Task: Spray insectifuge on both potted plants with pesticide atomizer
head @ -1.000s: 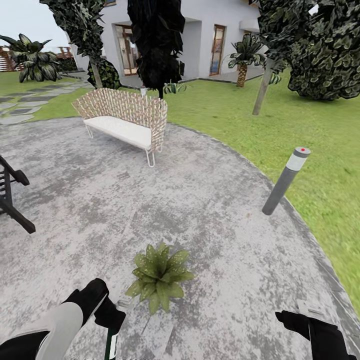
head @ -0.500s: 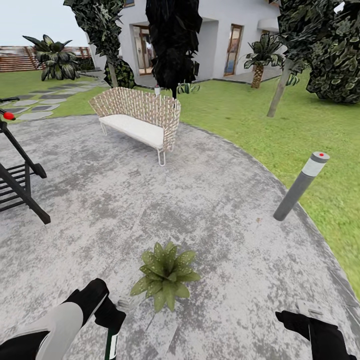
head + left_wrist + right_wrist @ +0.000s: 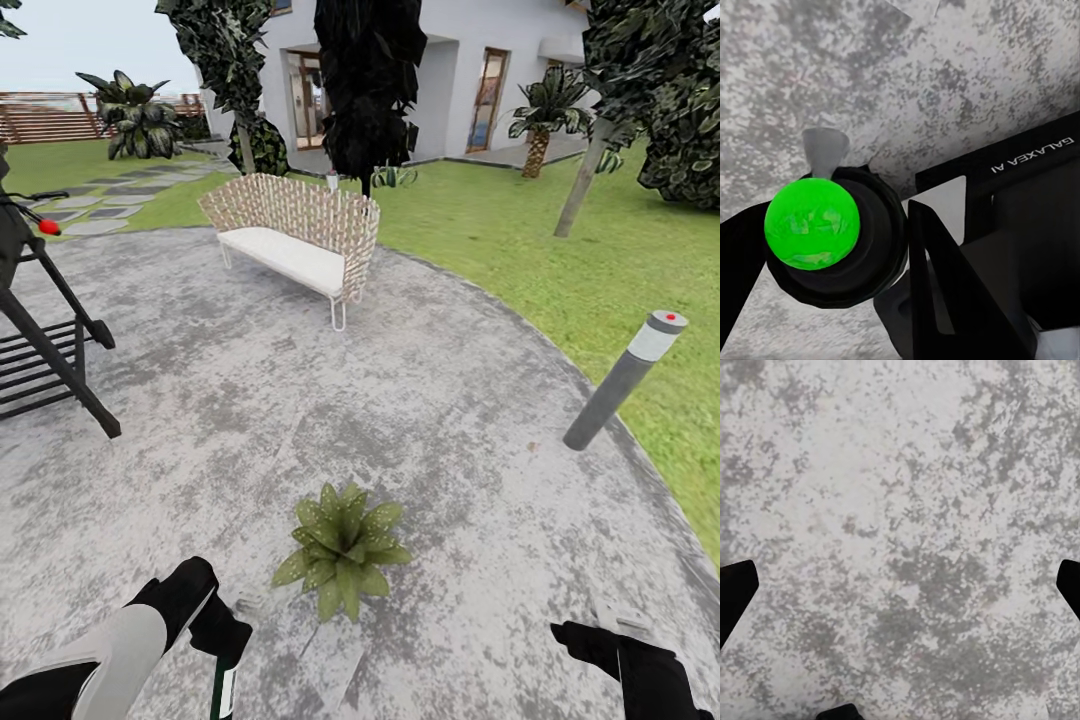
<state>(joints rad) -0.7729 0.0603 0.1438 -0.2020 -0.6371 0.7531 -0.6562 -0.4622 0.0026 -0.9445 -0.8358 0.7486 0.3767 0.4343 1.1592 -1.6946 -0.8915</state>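
You have the pesticide atomizer (image 3: 832,236) in the left gripper (image 3: 222,640), at the near edge of the head view, just to the left of the potted plant (image 3: 344,548). The left wrist camera looks down on its dark head, which carries a bright green dot, with a pale nozzle stub projecting from it; black finger parts stand tight against that head. You appear to be clamped on it, though the contact itself is poorly shown.

The right gripper (image 3: 612,640) hangs over bare paving, to the right of the plant and well apart from it. Its wrist camera shows dark fingertips at opposite edges of the frame with only patio (image 3: 900,510) between them: spread wide, holding nothing.

The potted plant, a low rosette of pointed light-green leaves, sits on the grey patio directly ahead of you, between your two arms. Its pot is hidden by the leaves. Beyond the plant stand the wicker bench (image 3: 295,235) and the house; a grey bollard lamp (image 3: 625,378) leans at the patio edge to the plant's right, and a black slatted stand (image 3: 50,350) lies to its left.

Judgement: pick-up is done; the step in hand is the approach to the first spraying. The next move calls for raising the left arm, turning the nozzle toward the foliage, and covering the whole rosette before you seek the second plant.
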